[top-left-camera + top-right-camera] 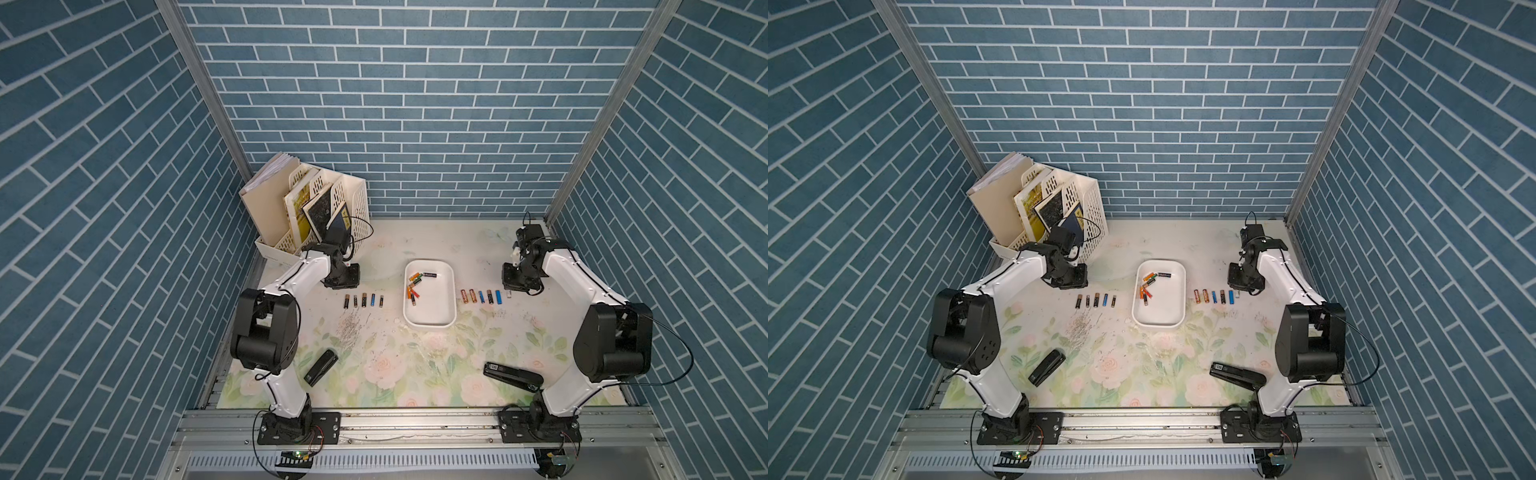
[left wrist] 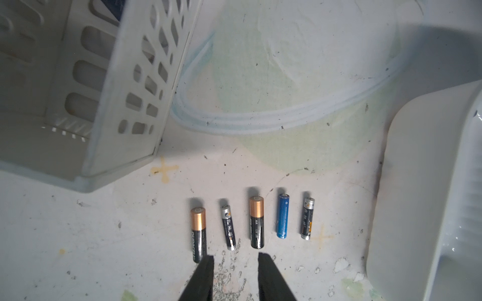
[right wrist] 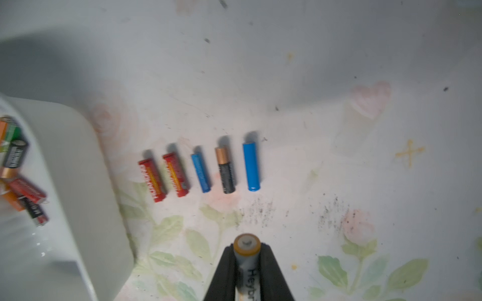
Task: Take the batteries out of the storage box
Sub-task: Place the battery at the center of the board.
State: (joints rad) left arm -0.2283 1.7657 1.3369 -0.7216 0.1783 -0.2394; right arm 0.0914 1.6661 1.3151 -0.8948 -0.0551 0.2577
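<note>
staplers (image 1: 320, 367) nearest, file rack (image 1: 353, 199) beside left gripper (image 2: 236, 259)

A white battery (image 3: 246, 263) with an orange-ringed end is clamped between the jaws of the right claw (image 3: 247, 247), over the floral table (image 3: 365, 182). A row of five batteries (image 3: 199, 173) is laid side by side just beside the storage box (image 3: 78, 169), in which more batteries (image 3: 18, 161) are seen.
</note>
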